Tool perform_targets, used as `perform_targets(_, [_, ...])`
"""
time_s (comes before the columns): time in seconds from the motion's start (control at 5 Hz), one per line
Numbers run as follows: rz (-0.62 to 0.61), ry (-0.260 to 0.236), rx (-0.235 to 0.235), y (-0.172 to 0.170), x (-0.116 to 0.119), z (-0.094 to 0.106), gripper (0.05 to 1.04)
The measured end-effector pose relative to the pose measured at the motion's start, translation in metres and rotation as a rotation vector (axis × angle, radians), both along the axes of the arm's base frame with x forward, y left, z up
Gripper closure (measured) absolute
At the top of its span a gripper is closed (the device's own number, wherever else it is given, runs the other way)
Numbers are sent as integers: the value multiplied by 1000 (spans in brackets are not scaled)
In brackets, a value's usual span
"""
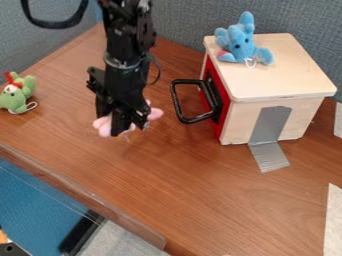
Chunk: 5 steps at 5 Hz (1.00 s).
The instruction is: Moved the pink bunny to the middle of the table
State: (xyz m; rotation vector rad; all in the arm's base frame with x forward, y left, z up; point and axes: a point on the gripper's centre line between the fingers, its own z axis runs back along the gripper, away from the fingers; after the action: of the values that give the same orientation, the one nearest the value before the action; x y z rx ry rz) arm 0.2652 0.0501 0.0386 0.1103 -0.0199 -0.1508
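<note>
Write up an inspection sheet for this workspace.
Surface: brown wood-grain table, with a raised edge strip at the near left.
Job's things: pink bunny on the left half, partly hidden by the end effector.
Clutter: blue plush toy on top of the wooden box; green plush toy at the far left; grey tape from box to table.
End effector: at the bunny; grip unclear.
Cables: thin black cable looping beside the arm.
Surroundings: grey partitions behind the table.
</note>
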Motion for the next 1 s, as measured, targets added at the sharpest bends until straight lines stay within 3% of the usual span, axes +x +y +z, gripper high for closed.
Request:
perform_targets(0.2, [-13,43,3,0,-13,-8,736])
perform_targets(0.4, [23,79,0,5,-20,-8,490])
perform_targets(0.6, [24,80,-8,4,-22,-6,189])
perform_targets(0.8, [42,64,-10,5,-24,6,67])
perform_targets(1.0, [55,7,-7,8,-22,34,75])
